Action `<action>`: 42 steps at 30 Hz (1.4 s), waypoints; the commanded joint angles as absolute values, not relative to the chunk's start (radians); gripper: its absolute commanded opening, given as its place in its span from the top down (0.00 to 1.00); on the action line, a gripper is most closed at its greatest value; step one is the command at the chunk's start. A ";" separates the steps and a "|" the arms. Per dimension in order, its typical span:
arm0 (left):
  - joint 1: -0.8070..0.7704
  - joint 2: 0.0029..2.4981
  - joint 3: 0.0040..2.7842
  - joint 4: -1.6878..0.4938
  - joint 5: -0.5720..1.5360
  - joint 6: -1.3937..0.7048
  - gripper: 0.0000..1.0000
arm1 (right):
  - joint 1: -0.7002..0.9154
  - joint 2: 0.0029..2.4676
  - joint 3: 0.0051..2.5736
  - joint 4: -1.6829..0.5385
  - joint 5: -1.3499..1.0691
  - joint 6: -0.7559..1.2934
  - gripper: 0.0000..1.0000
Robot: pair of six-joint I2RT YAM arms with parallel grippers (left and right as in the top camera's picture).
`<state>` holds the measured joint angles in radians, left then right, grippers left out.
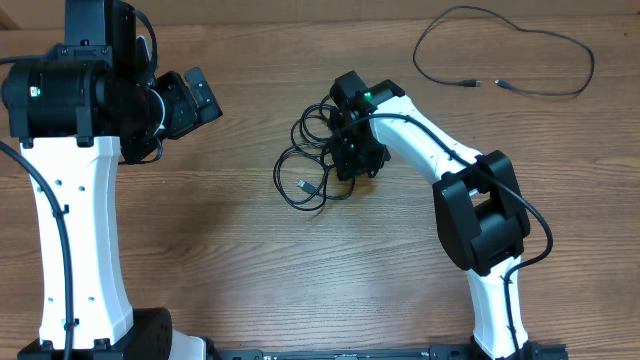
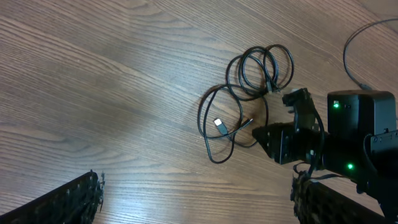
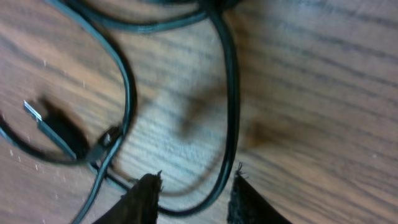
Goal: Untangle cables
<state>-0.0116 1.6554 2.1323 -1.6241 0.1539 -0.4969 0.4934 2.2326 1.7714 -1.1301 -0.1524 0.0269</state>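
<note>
closely, right gripper [image 3: 196,177] straddles a strand of the cables [image 3: 232,93], grip unclear, tips cropped; left gripper [image 2: 196,185] wide.

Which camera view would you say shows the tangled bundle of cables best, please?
The left wrist view: the tangled bundle lies nearly whole and sharp. Overhead, it is small and the right gripper covers one side. The right wrist view shows only a few blurred strands.

Left gripper [image 1: 190,100] gapes wide; right gripper [image 3: 194,186] sits low, jaws partly apart
</note>
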 commanded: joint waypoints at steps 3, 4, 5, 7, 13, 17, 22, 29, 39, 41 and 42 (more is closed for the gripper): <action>-0.014 1.662 2.128 -1.622 0.157 -0.478 0.00 | 0.498 2.235 1.750 -1.071 -0.147 0.029 0.72; -0.014 1.662 2.128 -1.622 0.157 -0.478 0.01 | 0.498 2.235 1.745 -1.064 -0.142 0.029 0.72; -0.014 1.662 2.128 -1.623 0.156 -0.478 0.00 | 0.498 2.235 1.737 -1.056 -0.135 0.029 0.73; -0.014 1.662 2.128 -1.623 0.156 -0.478 0.00 | 0.498 2.235 1.724 -1.048 -0.130 0.029 0.74; -0.014 1.662 2.128 -1.622 0.153 -0.478 0.01 | 0.498 2.235 1.705 -1.040 -0.086 0.029 0.69; -0.014 1.662 2.128 -1.618 0.139 -0.478 0.00 | 0.496 2.235 1.705 -1.041 -0.070 0.031 0.82; -0.014 1.662 2.128 -1.615 0.123 -0.479 0.00 | 0.496 2.235 1.714 -1.058 -0.136 0.055 0.96; -0.014 1.662 2.128 -1.599 0.123 -0.479 0.01 | 0.496 2.231 1.879 -1.208 -0.220 0.054 0.96; -0.014 1.662 2.128 -1.592 0.160 -0.487 0.00 | 0.496 2.175 2.315 -1.412 -0.295 -0.012 0.96; -0.014 1.662 2.128 -1.591 0.178 -0.487 0.01 | 0.496 2.165 2.385 -1.443 -0.368 -0.068 0.96; -0.014 1.662 2.128 -1.591 0.182 -0.486 0.00 | 0.496 2.160 2.422 -1.455 -0.403 -0.085 0.96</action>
<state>-0.0116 1.6554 2.1323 -1.5929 0.1509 -0.4969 0.4934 2.2242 2.3188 -1.4368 -0.2779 0.0010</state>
